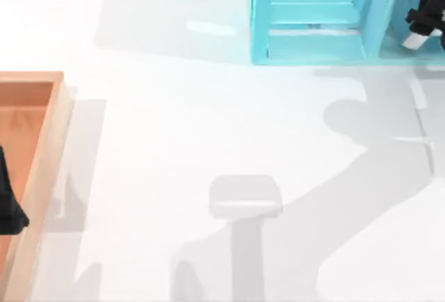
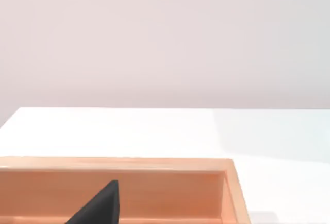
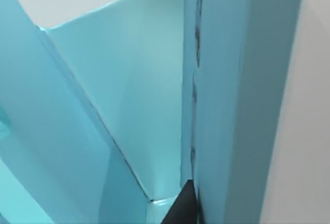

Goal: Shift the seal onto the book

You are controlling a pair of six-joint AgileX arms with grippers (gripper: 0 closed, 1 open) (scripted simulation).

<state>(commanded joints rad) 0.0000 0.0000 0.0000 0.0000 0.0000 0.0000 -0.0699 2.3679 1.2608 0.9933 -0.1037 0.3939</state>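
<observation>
1. The left gripper [image 1: 8, 201] is at the left edge of the table [image 1: 181, 128], above the inside of a wooden tray [image 1: 52, 149]
2. In the left wrist view one dark tip of this gripper stands in front of the tray's inner wall [image 2: 170, 193]. Behind the tray there is bare white table and a pale wall. How far this gripper is open, and whether it has anything in it, I cannot tell
3. The right gripper [image 1: 424, 18] is at the far right corner of the table, at the right end of a light-blue shelf [image 1: 313, 44]. It looks black with a small white part under it
4. In the right wrist view the blue walls of the shelf [image 3: 129, 90] are very close, and one dark tip of the gripper is just beside an upright blue panel. Whether it touches the panel I cannot tell. How far this gripper is open, and whether it has hold of something, I also cannot tell
5. The tray lies along the left side of the table, and the shelf stands at the far edge, to the right of the middle. The two are well apart
6. Between them the table has grey shadows on it, and one of them has a rectangular form near the middle
7. Where the seal and the book lie I cannot tell from these views
</observation>
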